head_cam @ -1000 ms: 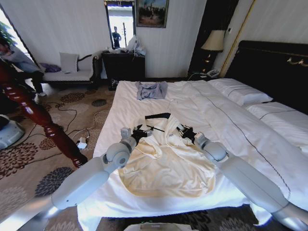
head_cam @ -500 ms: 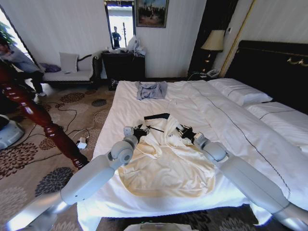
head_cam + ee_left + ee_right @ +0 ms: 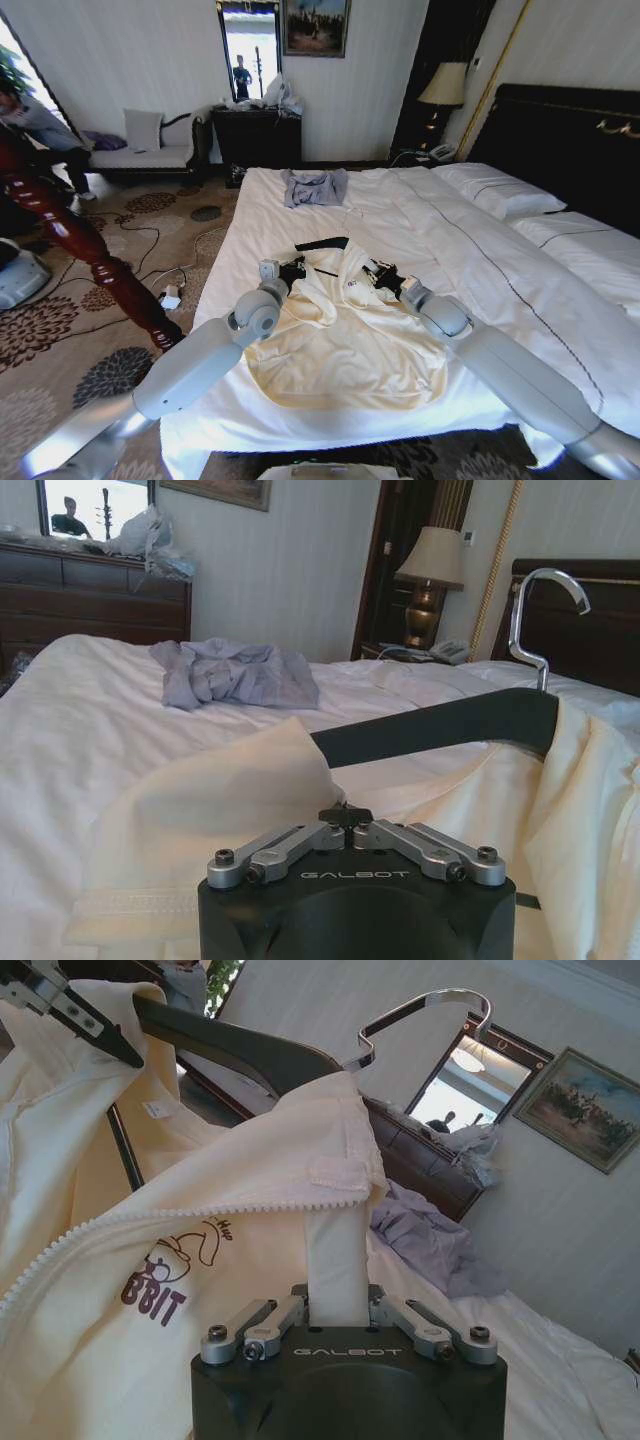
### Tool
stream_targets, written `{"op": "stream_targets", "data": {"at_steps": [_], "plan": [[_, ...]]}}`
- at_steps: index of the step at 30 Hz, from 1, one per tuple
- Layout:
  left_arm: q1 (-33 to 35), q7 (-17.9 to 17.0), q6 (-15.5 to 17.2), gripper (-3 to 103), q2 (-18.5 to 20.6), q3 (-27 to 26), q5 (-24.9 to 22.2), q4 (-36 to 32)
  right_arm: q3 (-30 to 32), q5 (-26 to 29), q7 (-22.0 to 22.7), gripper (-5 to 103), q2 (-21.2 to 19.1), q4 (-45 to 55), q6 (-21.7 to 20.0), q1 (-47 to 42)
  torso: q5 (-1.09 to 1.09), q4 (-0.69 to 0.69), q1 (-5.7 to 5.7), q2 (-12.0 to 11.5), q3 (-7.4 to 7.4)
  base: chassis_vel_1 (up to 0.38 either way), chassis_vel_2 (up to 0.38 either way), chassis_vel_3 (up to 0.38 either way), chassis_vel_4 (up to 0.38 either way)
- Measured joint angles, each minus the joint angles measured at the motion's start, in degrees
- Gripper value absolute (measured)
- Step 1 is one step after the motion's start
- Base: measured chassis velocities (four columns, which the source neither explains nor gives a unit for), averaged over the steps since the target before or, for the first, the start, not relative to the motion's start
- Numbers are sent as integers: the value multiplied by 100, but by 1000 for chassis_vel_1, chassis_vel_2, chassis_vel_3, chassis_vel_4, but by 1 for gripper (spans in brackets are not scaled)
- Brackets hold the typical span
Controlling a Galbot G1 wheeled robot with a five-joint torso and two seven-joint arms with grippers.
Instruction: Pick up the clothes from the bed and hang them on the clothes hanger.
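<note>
The clothes (image 3: 345, 345), a cream-yellow zip garment, lie spread on the bed (image 3: 480, 260), with their upper part lifted and bunched. The black clothes hanger (image 3: 322, 243) lies at the collar with its metal hook toward the far end of the bed. My left gripper (image 3: 293, 270) is shut on the garment's left shoulder fabric (image 3: 200, 810), just short of the hanger's bar (image 3: 440, 725). My right gripper (image 3: 376, 272) is shut on a strip of the right shoulder (image 3: 335, 1260), which is draped over the hanger's other end (image 3: 250, 1045).
A small blue-grey garment (image 3: 315, 186) lies farther up the bed. White pillows (image 3: 500, 190) and the dark headboard (image 3: 570, 140) are on the right. A reddish-brown wooden post (image 3: 80, 245) leans over the carpet on the left, with cables (image 3: 170, 295) on the floor.
My left gripper has moved farther up the bed toward the hanger, dragging and bunching the left shoulder. My right gripper has edged the same way. The hanger has shifted slightly.
</note>
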Motion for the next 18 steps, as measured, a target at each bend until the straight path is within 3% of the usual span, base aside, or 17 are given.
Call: {"op": "stream_targets", "data": {"at_steps": [6,14,18], "plan": [[51,5,-136,0,48,-24,-12,-40,-8,-1,1,18,6,-12,1,6,0,0,0,0,0,0,0,0,0],[105,474,-468,0,228,65,171,-495,-8,-118,-1,18,29,-144,20,-35,0,0,0,0,0,0,0,0,0],[14,529,-500,0,221,104,128,-609,-28,-137,-8,18,33,-144,23,-34,0,0,0,0,0,0,0,0,0]]}}
